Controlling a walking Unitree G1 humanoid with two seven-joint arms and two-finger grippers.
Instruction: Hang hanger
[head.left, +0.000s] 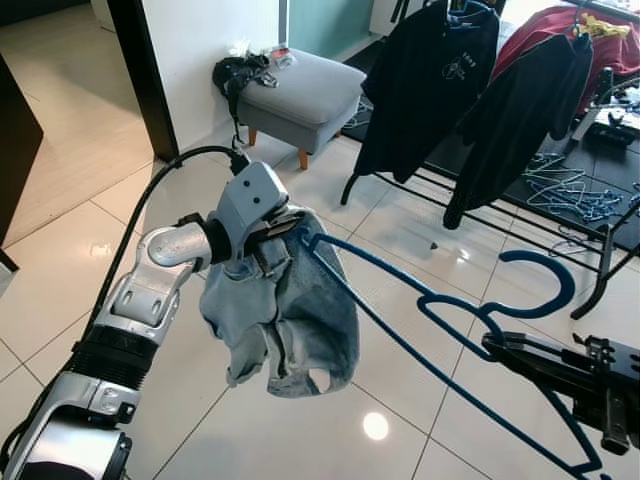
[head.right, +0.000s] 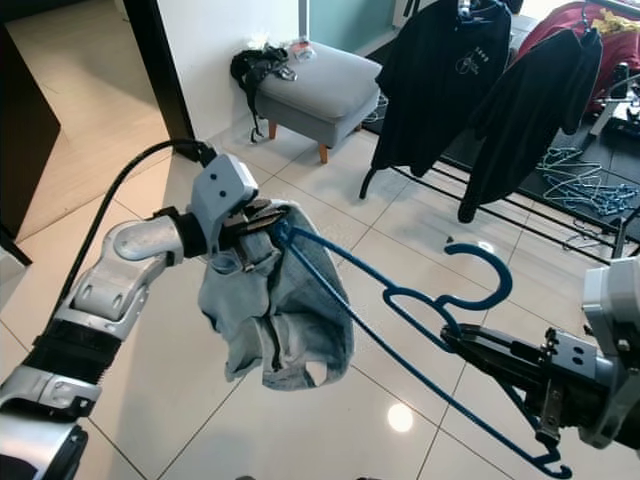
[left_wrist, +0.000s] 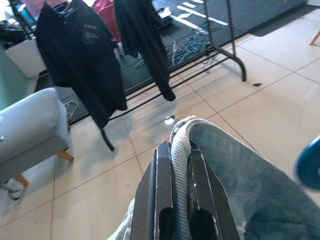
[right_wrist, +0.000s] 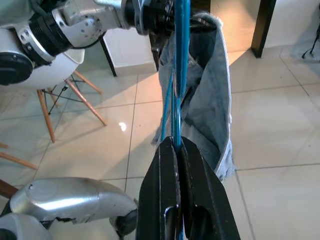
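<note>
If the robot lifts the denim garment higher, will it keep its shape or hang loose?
Probably loose: the denim garment already sags in folds below the left gripper, which pinches its edge. It looks light, since the thin blue hanger, held by the right gripper, shows no bending. It might slide along that smooth hanger.

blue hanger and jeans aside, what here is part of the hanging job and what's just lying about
Part of the job:
hanger, held by the right tool
jeans, waistband pinched in the left tool
rack, with black shirts already hung

Lying about:
grey stool with a black bag
spare hangers heaped on the dark mat
white chair
</note>
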